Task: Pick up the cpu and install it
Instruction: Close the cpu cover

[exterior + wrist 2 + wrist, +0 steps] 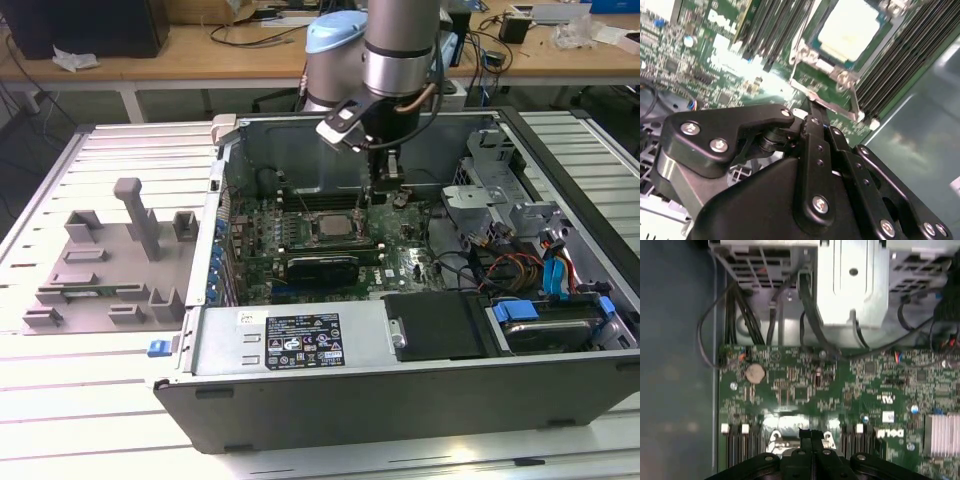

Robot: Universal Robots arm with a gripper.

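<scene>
The cpu (847, 27) is a pale silver square lying flat inside the motherboard socket's metal frame (807, 55); in the exterior view the cpu (332, 228) sits mid-board. My gripper (364, 205) hangs just to the right of the socket, over the green motherboard (800, 385). Its black fingers (812, 130) are pressed together, shut with nothing visible between them. Their tip (807, 432) ends at the socket frame's edge, beside the thin metal lever (827, 102); I cannot tell if it touches.
The open computer case (300, 345) surrounds the board, with memory slots (895, 55) on both sides of the socket, a drive cage (852, 280), cable bundles (520, 265) and a black drive (435, 325). A grey fixture plate (105, 265) lies on the exterior view's left.
</scene>
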